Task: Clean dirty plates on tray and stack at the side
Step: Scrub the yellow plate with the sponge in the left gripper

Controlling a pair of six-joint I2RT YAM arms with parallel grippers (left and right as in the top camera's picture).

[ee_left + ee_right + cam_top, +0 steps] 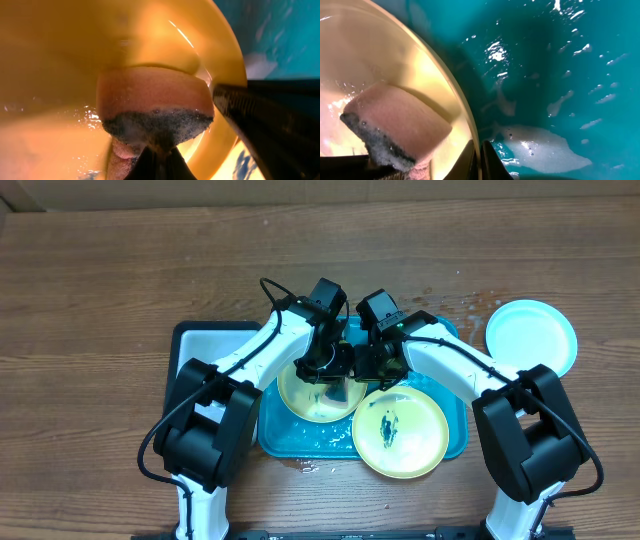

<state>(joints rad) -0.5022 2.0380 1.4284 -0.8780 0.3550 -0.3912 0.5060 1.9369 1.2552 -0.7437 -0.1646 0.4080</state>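
Setting: wooden counter (100, 280), water spots beyond the tray's far right corner.

- Tray (570, 60): teal, wet, soap film on its floor. All places below are given from it.
- Blue plate (531, 337): off the tray, on the counter just past its far right corner. No smear shows. Judged cleaned and set aside as the base of the stack, with nothing on it yet.
- Wet plate (300, 395): yellow-green, in the tray's left half, tilted. Judged to be mid-scrub.
- Smeared plate (425, 430): yellow-green, overhanging the tray's near right edge, with a dark smear at its centre. Judged not yet washed.
- Sponge (152, 100): pink with a dark scouring face, pressed on the wet plate.
- Left hand (328, 380): grasping the sponge.
- Right hand (481, 162): fingers either side of the wet plate's rim, apparently pinching it.
- White tray (215, 340): just left of the tray.

Tally, as judged: one plate done, one in work, one waiting. Two are left to stack.
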